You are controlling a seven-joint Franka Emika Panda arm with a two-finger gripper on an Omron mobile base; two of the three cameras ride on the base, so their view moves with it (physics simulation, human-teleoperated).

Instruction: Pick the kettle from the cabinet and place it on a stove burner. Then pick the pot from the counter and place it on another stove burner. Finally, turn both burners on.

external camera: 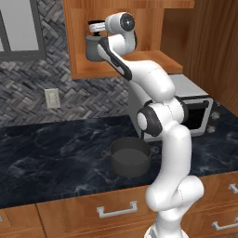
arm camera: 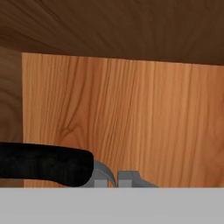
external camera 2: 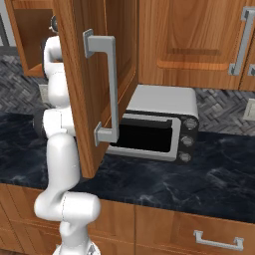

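Sitting in the open-doored cabinet (external camera: 153, 35), the kettle (external camera: 94, 47) rests at the left end of the wooden shelf, high above the counter (external camera: 56, 153). My gripper (external camera: 96, 29) is right at its top, and my jaws are drawn together to a narrow gap; from my hand view the black arched handle (arm camera: 43, 164) lies just beside my fingertips (arm camera: 127, 178), but I cannot tell whether they actually clamp it. Behind it I see the cabinet's pale back panel. Down on the counter, the pot (external camera: 130, 157) stands near my arm's elbow, well apart from the kettle. A toaster oven (external camera 2: 157, 124) sits to the right on the same worktop, against the herringbone tile wall (external camera: 37, 93), with an outlet (external camera: 52, 98) on the left.
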